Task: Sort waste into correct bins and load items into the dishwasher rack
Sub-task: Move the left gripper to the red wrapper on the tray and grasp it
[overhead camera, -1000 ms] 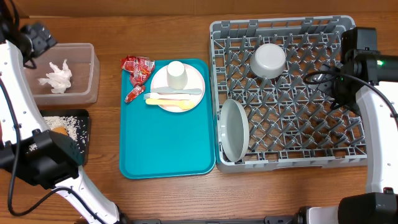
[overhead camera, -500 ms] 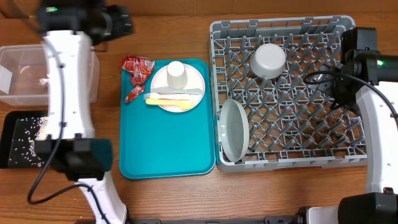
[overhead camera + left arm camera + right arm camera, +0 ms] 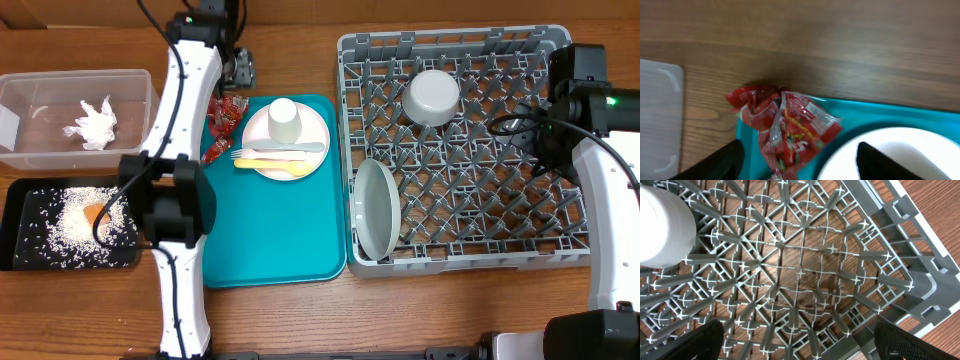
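Overhead view is showing the sorting partly done: well to the left of the left jaws the napkin is lying in the clear tub and the rice with the orange cube is sitting in the black tray. Those jaws are hanging spread and empty, with the red wrappers lying between and just ahead of them on the corner of the teal tray, not yet binned. To their right the cup and cutlery are waiting on the pale plate, seemingly yet to be loaded, while the grey plate and bowl are already sitting in the rack, left of the right jaws, which are hovering spread over its floor, holding nothing.
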